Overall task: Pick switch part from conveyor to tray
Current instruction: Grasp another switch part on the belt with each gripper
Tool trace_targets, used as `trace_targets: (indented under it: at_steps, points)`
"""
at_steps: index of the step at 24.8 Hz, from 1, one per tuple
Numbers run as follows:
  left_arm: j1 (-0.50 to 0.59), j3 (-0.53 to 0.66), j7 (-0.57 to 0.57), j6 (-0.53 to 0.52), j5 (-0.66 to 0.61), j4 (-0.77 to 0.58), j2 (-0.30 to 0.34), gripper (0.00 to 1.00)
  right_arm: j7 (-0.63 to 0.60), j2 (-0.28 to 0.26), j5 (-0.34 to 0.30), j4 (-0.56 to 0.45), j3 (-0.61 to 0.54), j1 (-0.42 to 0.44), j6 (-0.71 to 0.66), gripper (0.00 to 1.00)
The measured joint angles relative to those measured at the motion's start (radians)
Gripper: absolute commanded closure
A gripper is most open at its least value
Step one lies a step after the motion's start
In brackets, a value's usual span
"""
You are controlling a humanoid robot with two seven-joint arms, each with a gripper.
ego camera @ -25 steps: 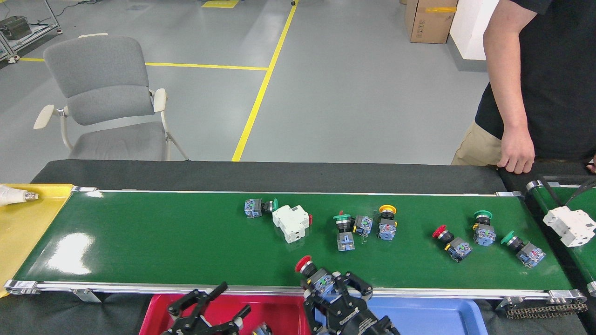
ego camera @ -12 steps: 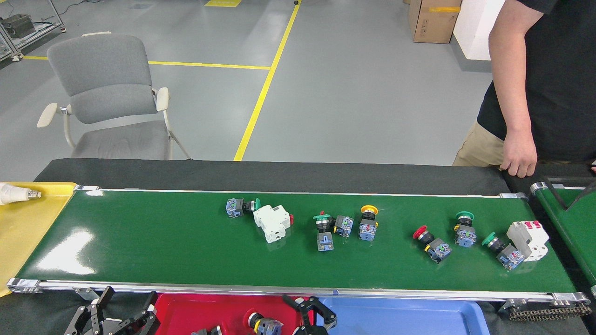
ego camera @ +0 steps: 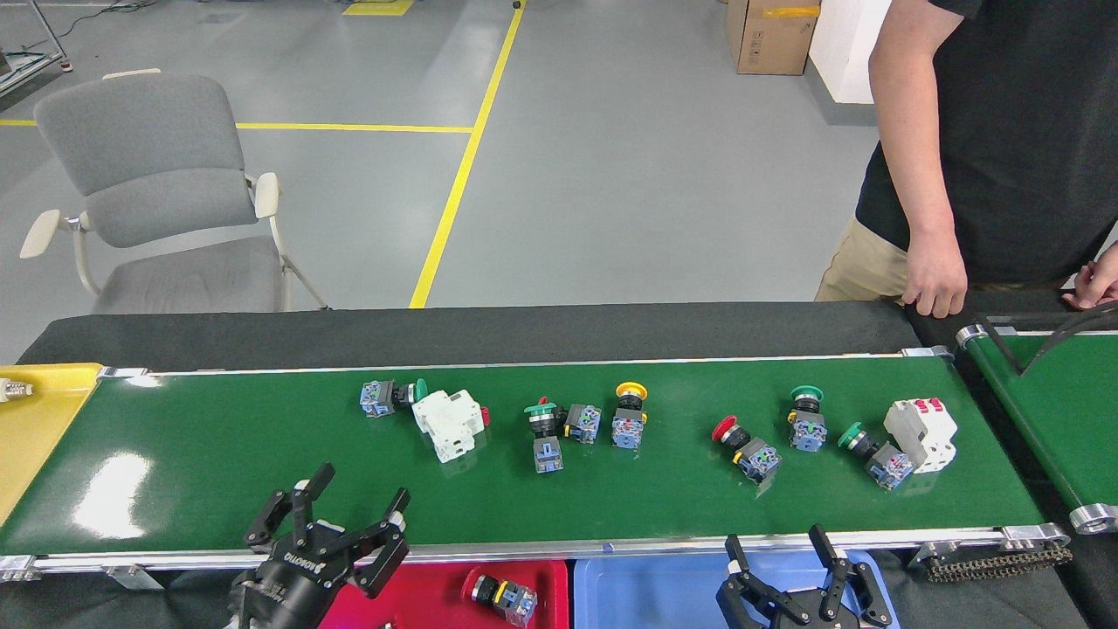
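The conveyor (ego camera: 218,454) is the long green belt across the view, carrying several switch parts. A green-capped one (ego camera: 389,397) lies beside a white breaker (ego camera: 450,422). A cluster sits mid-belt with a yellow-capped part (ego camera: 629,415), and a red-capped part (ego camera: 747,445) lies further right. My left gripper (ego camera: 360,491) stands open and empty over the belt's near rail. My right gripper (ego camera: 776,543) is open and empty above the blue tray (ego camera: 646,594). The red tray (ego camera: 419,590) holds a red-capped switch part (ego camera: 500,596).
A yellow tray (ego camera: 35,419) sits at the belt's left end. A second short green belt (ego camera: 1048,411) with a black curved bar meets the right end. A person's hand (ego camera: 935,284) rests on the black table edge at the far right. A grey chair (ego camera: 148,192) stands behind.
The red-capped part left my right gripper and now lies in the red tray. The right gripper shifted right over the blue tray, the left rose to the belt's edge, and belt parts drifted left.
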Motion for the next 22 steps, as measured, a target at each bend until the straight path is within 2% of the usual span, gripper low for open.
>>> trace_targets:
  at_steps: [8,10,11,13,15,16,17,19,21,22]
  points:
    - [-0.109,-0.017,-0.008,0.041,0.0,0.163,0.001,0.0,0.065,0.001,0.021,0.225,0.067,-0.22,0.029,0.01]
    - [-0.139,-0.017,-0.008,0.044,0.0,0.212,0.001,0.0,0.069,0.01,0.021,0.266,0.079,-0.261,0.042,0.06]
    - [-0.159,-0.017,-0.008,0.047,0.0,0.242,0.001,0.0,0.072,0.017,0.021,0.283,0.091,-0.278,0.059,0.21]
    - [-0.199,-0.016,-0.009,0.056,0.0,0.3,0.004,0.0,0.076,0.018,0.021,0.304,0.137,-0.301,0.093,0.6]
    - [-0.227,-0.015,-0.009,0.061,0.0,0.34,0.012,0.0,0.083,0.008,0.021,0.31,0.173,-0.311,0.112,0.75]
    - [-0.239,-0.013,-0.01,0.064,0.0,0.357,0.014,0.02,0.089,-0.002,0.021,0.311,0.186,-0.312,0.116,0.79]
    - [-0.248,-0.011,-0.012,0.077,0.0,0.372,0.015,0.11,0.097,-0.01,0.021,0.311,0.194,-0.311,0.118,0.81]
    - [-0.261,-0.01,-0.009,0.107,0.005,0.396,0.016,0.73,0.105,-0.018,0.02,0.311,0.208,-0.312,0.119,0.85]
    - [-0.263,-0.007,-0.004,0.121,0.016,0.407,0.016,0.87,0.109,-0.021,0.019,0.311,0.217,-0.312,0.119,0.86]
    - [-0.263,-0.007,-0.002,0.122,0.033,0.41,0.016,0.9,0.11,-0.021,0.019,0.31,0.222,-0.313,0.119,0.86]
